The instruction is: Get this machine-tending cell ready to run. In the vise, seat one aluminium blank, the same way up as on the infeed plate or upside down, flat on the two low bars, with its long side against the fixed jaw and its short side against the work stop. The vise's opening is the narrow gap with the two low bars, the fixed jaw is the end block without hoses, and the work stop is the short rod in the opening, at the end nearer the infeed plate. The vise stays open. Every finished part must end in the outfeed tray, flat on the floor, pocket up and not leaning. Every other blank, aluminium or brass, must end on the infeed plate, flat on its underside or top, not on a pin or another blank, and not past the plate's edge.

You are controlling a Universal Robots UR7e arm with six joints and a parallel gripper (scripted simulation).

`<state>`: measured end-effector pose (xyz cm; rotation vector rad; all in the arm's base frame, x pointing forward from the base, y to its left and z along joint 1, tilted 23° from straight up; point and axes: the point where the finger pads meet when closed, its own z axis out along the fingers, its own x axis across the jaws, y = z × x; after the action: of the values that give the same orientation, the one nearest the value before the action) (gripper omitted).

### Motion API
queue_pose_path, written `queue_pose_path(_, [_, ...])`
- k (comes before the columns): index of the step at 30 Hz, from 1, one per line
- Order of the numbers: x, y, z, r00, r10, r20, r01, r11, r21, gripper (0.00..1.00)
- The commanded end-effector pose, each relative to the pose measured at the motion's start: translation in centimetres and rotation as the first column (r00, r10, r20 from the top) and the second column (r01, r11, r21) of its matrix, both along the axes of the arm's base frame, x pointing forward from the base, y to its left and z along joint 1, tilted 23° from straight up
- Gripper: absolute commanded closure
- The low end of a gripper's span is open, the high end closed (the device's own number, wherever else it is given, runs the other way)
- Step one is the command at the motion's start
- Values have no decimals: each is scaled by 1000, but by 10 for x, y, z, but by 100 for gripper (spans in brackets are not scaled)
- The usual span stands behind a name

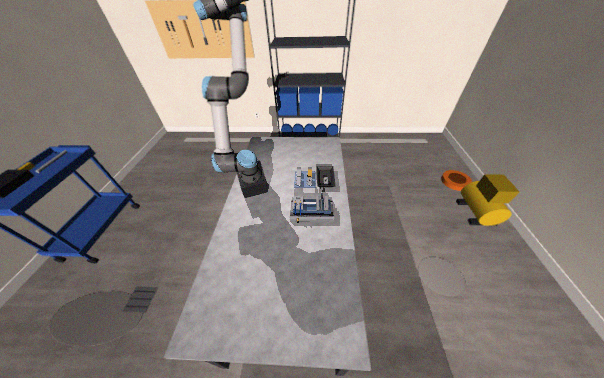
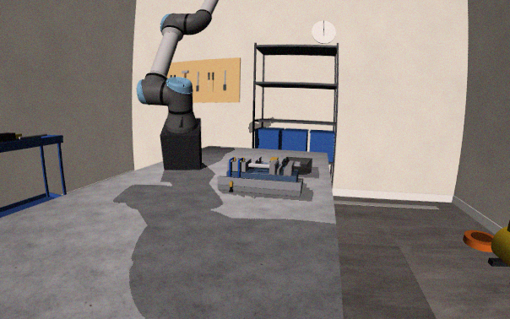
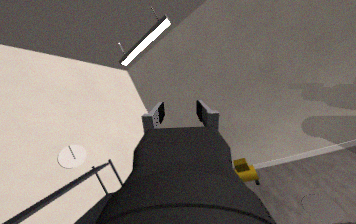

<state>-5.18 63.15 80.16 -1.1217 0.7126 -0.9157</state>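
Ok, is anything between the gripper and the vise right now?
Nothing visible blocks it. The open, empty gripper is raised high, pointing at the side wall, far above the vise on the table. Only open air lies between.

Grey table, arm pedestal, vise base, infeed plate, dark outfeed tray

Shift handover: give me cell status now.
Claw open, empty, raised high, pointing at the side wall. Vise, infeed plate, outfeed tray untouched on the table. Nothing blocking them.
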Motion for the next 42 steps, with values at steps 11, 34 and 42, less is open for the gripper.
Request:
queue_pose_path(11, [14,15,-3,1000,-9,17,9,1000,-27,0])
queue_pose_path(34, [100,88,-44,997,-36,63,48,981,-189,0])
queue_pose_path(42, [145,112,-75,997,-44,59,58,962,-266,0])
